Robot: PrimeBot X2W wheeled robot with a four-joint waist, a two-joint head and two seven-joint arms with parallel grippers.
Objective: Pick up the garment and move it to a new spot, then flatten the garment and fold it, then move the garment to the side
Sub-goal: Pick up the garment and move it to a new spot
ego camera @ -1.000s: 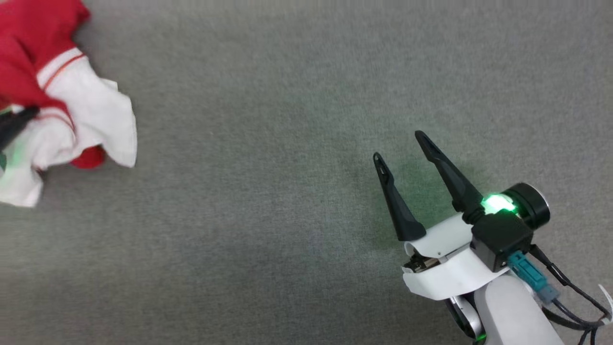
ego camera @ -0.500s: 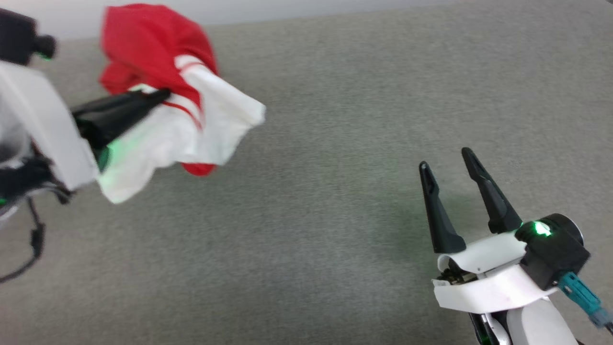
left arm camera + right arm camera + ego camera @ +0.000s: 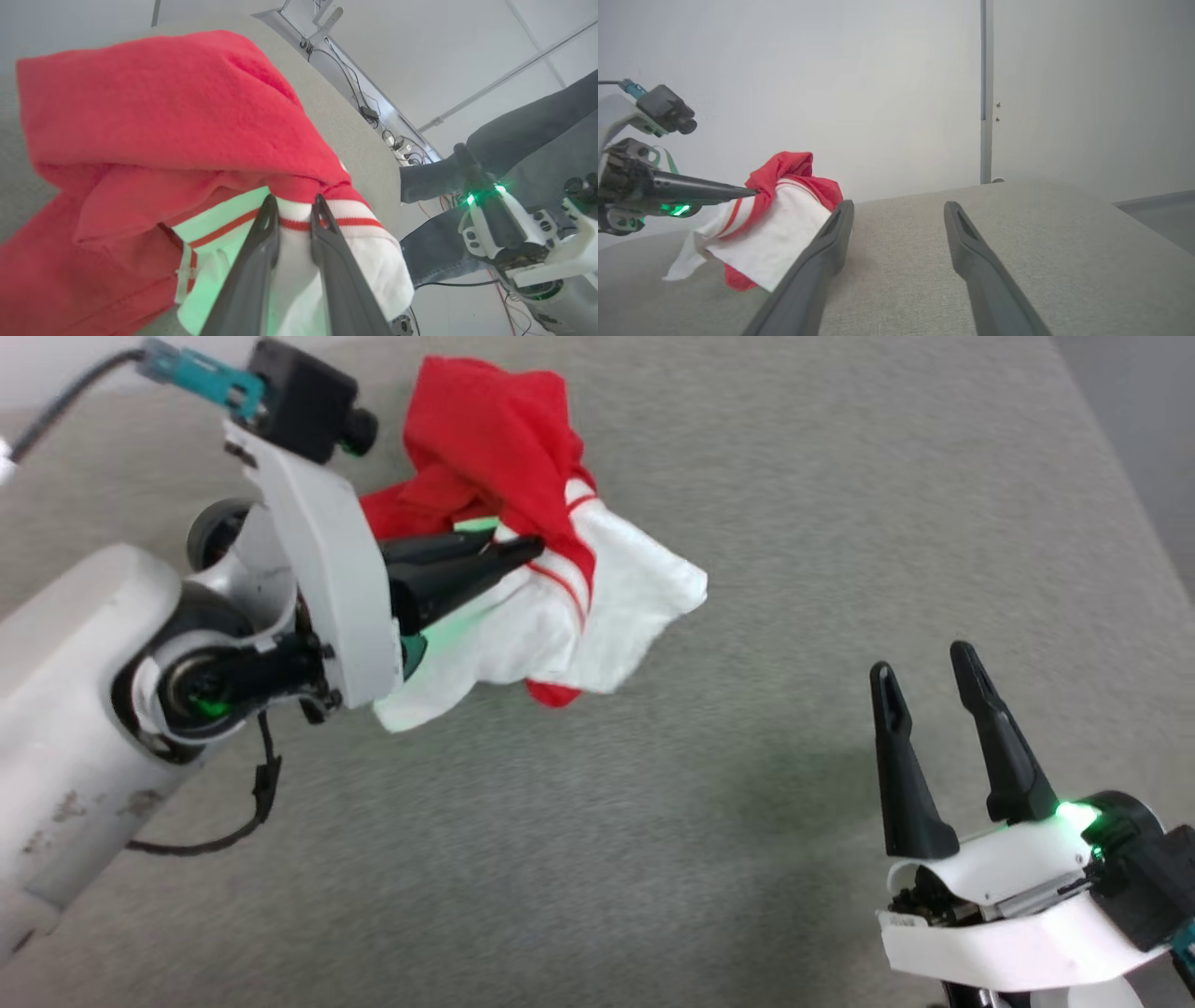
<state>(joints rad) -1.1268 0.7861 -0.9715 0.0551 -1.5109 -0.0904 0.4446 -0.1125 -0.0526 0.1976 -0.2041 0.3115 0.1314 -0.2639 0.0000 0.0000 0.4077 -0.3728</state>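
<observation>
The garment (image 3: pixel 495 457) is a crumpled red T-shirt with white sleeves and striped trim, bunched and hanging above the grey surface at upper centre. My left gripper (image 3: pixel 523 553) is shut on its striped sleeve seam; in the left wrist view its two dark fingers (image 3: pixel 261 242) pinch the white and red fabric of the garment (image 3: pixel 154 107). My right gripper (image 3: pixel 924 667) stands open at the lower right, apart from the cloth, nothing between its fingers. In the right wrist view the garment (image 3: pixel 770 224) hangs to the left of the open right gripper (image 3: pixel 899 207), held by the left gripper (image 3: pixel 752 190).
A grey fabric-covered table (image 3: pixel 653 821) spans the head view; its right edge (image 3: pixel 1111 439) runs down the upper right. A person's legs in dark trousers (image 3: pixel 514 135) and cables on the floor appear beyond the table in the left wrist view. A pale wall (image 3: pixel 831 70) stands behind.
The head camera has swung, so the whole picture shifted. The left arm has come into view carrying the garment rightward and up off the surface. The right gripper stays open.
</observation>
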